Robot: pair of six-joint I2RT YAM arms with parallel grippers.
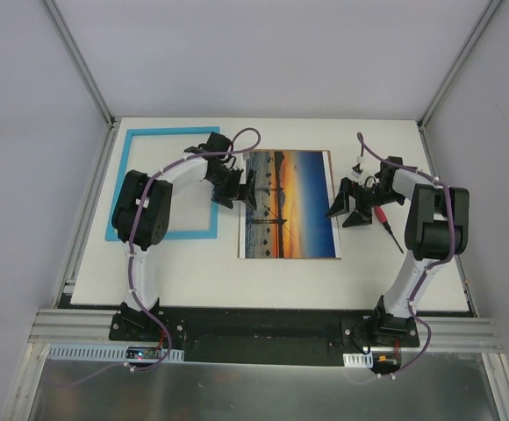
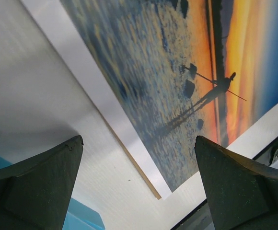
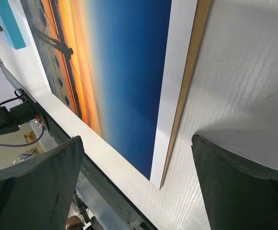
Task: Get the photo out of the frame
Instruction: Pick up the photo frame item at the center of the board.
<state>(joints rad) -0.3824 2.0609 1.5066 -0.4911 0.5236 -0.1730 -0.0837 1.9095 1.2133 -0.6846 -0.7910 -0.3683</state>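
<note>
Shows, from above, the photo (image 1: 288,203) lying flat and face up at the middle of the white surface (image 1: 193,276), outside the frame (image 1: 171,132) and just to its right, apart from it. Rests on a thin brown board (image 3: 189,72), seen only as an edge under the white border in the wrist views. Places the frame flat at the left rear, turquoise side up, open in the middle onto bare surface, crossed on its right side by the left arm (image 1: 177,172). Sets the left claw (image 1: 240,189) over the left edge of the photo, spread wide, gripping nothing; cannot tell whether touching the print. Confirms, at the left wrist, dark fingers (image 2: 43,187) well apart. Sets the right claw (image 1: 349,209) just beside the right edge of the photo, likewise spread wide and empty. Includes a red-handled screwdriver (image 1: 386,221) on the surface, just beside the right claw.
</note>
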